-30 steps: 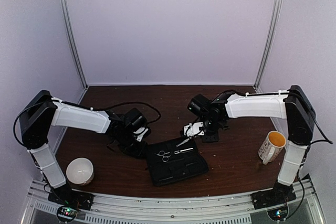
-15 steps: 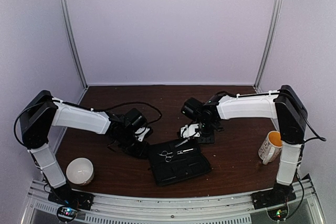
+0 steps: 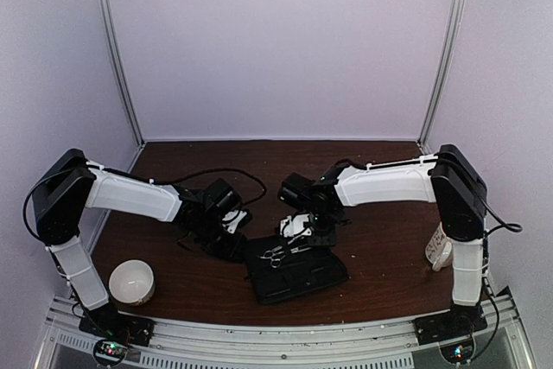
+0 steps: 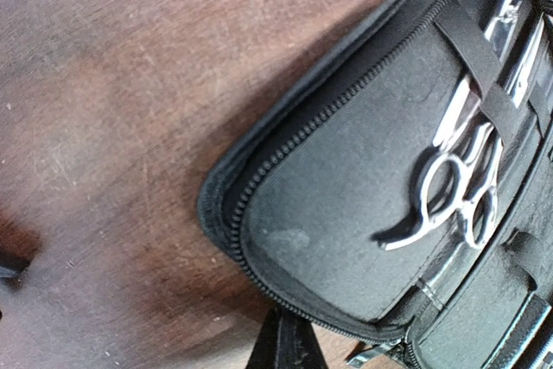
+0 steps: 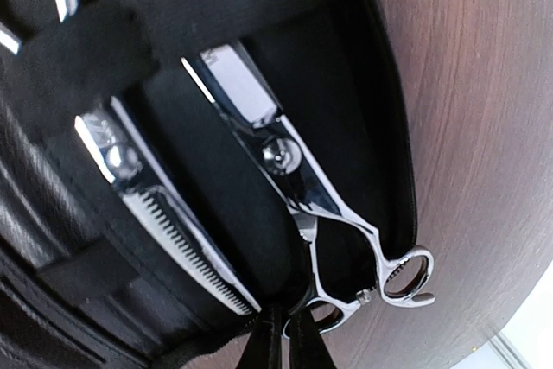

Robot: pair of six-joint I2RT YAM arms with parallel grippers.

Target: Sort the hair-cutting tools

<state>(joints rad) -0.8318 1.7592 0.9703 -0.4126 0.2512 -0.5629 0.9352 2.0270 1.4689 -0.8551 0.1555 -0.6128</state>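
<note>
A flat black case [image 3: 298, 276] lies open at the near middle of the table. One pair of silver scissors [image 3: 275, 254] sits on it under a strap and also shows in the left wrist view [image 4: 458, 187]. My right gripper [image 3: 296, 229] is at the case's far edge. In the right wrist view its fingertips [image 5: 298, 345] are shut on a ring loop of a second pair of scissors [image 5: 298, 187], whose blades lie under a strap beside toothed shears [image 5: 173, 231]. My left gripper [image 3: 228, 244] is shut, its tips [image 4: 287, 343] against the case's zip edge [image 4: 259, 205]. I cannot make out the black sticks.
A white bowl [image 3: 131, 281] stands at the near left by the left arm's base. A white mug [image 3: 439, 248] stands at the right, partly behind the right arm. Black cables [image 3: 216, 174] run across the table behind the left arm.
My right arm has swung left and nearer to the scissors on the case's far part. The case has shifted slightly. My left gripper has stayed put.
</note>
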